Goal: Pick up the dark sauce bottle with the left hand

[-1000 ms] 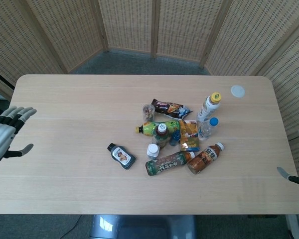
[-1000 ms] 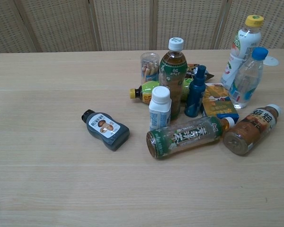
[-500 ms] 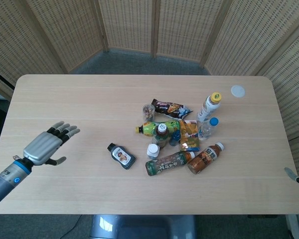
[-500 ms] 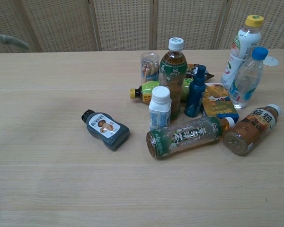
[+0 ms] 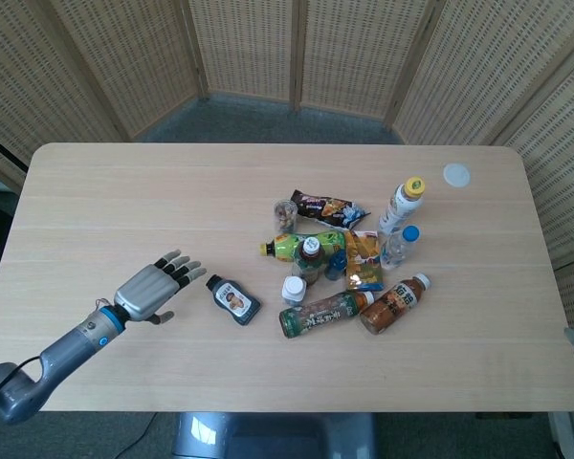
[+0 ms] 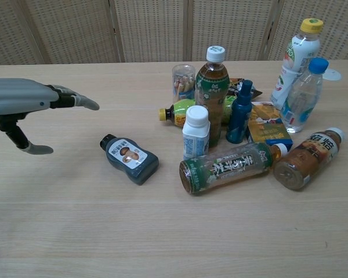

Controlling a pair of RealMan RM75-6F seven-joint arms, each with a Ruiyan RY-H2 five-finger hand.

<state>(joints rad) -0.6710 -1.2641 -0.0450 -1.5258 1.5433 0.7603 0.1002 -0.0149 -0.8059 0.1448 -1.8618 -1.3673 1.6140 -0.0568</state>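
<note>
We see the small dark sauce bottle with black cap and a white-brown label [image 5: 233, 298] lying on its side on the light wooden table [image 5: 124, 191], label up, cap toward the far left, base toward the near right. It is apart from the other things; the nearest is the little white plastic bottle [image 5: 294, 289], standing a bit to its right, w/ free table between them.

The grey robotic left hand [image 5: 151, 290] hovers just left of the bottle, fingers spread and stretched toward it, thumb held below and apart; it holds nothing and does not touch the bottle yet. In the chest view the left hand [image 6: 23, 104] is above table level, fingertips near the cap end. The right hand we can not see for sure: only a thin dark tip at the right edge of the head view, too little to judge.

Our judgement: the bottle looks like squat plastic, prob. stiff enough to squeeze, not fragile. If full it may be a bit heavy for its size. The glossy sides could slip, and the narrow neck gives poor hold. We think the best place is across the wide body, thumb on one flank and fingers on the other, approx. at the label. Because it lies flat, the fingers must get low beside it, or it may slide away.
</note>
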